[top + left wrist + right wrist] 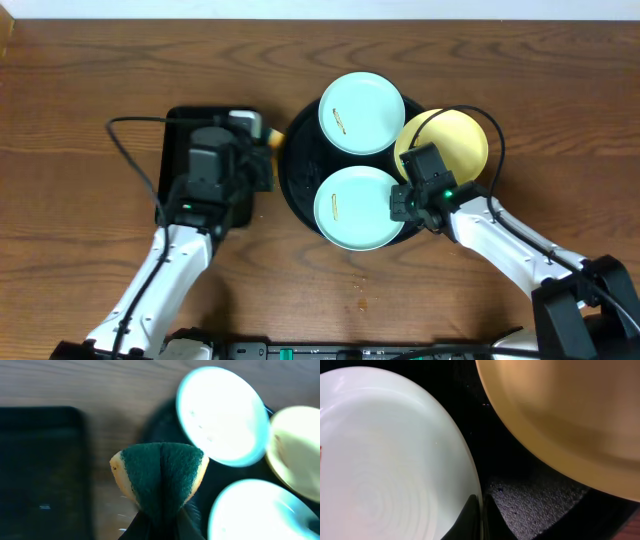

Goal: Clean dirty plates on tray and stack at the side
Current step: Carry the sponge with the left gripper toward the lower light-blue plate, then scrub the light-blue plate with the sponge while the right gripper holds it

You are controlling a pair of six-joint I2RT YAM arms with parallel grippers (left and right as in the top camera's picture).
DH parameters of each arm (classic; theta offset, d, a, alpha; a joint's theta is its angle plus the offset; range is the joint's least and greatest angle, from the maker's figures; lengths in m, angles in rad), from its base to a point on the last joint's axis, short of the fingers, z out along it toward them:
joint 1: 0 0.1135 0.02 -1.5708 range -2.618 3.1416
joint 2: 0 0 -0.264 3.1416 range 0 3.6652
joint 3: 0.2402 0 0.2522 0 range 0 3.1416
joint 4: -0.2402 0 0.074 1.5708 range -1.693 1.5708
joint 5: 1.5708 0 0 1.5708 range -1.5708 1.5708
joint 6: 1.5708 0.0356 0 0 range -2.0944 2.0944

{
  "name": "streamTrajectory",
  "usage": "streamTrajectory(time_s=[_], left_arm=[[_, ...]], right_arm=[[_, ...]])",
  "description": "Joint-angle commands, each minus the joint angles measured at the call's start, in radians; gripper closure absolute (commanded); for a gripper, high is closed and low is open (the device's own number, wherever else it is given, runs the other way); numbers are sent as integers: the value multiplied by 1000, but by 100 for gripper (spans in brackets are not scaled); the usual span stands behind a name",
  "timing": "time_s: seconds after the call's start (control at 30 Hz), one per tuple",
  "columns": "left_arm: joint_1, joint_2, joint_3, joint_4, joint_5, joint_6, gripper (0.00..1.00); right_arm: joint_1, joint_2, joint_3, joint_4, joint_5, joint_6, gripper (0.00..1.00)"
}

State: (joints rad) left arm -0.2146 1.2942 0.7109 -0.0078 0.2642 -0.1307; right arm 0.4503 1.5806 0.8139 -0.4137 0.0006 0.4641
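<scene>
Three plates sit on the round black tray [296,170]. The far mint-blue plate [361,112] and the near mint-blue plate [355,208] each carry a small brown smear. The pale yellow plate [452,140] lies at the tray's right side. My right gripper [404,203] is shut on the right rim of the near mint-blue plate [385,470], with the yellow plate [570,415] just beyond. My left gripper [161,527] is shut on a folded green-and-yellow sponge [161,477] and holds it between the rectangular tray and the round tray [160,422]. The far mint-blue plate [222,415] lies ahead of the sponge.
A black rectangular tray [180,135] lies left of the round tray, under my left arm. It shows in the left wrist view [42,470] too. Bare wood-grain tabletop [80,90] surrounds both trays. Cables run from both wrists.
</scene>
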Motion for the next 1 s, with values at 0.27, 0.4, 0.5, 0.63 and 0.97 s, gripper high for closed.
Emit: streamTrajectory(time_s=[0.27, 0.4, 0.5, 0.63, 0.97], left_arm=[[-178, 156, 17, 29, 13, -6, 93], [-179, 163, 17, 38, 13, -6, 93], [-190, 163, 17, 34, 17, -22, 93], [-221, 167, 17, 42, 16, -24, 92], [-277, 254, 17, 60, 16, -25, 93]], right_arm=[[8, 9, -8, 123, 41, 10, 99], [8, 16, -8, 133, 79, 14, 99], [8, 39, -8, 149, 77, 14, 99], [9, 84, -8, 170, 73, 14, 99], [9, 92, -8, 178, 73, 14, 99]])
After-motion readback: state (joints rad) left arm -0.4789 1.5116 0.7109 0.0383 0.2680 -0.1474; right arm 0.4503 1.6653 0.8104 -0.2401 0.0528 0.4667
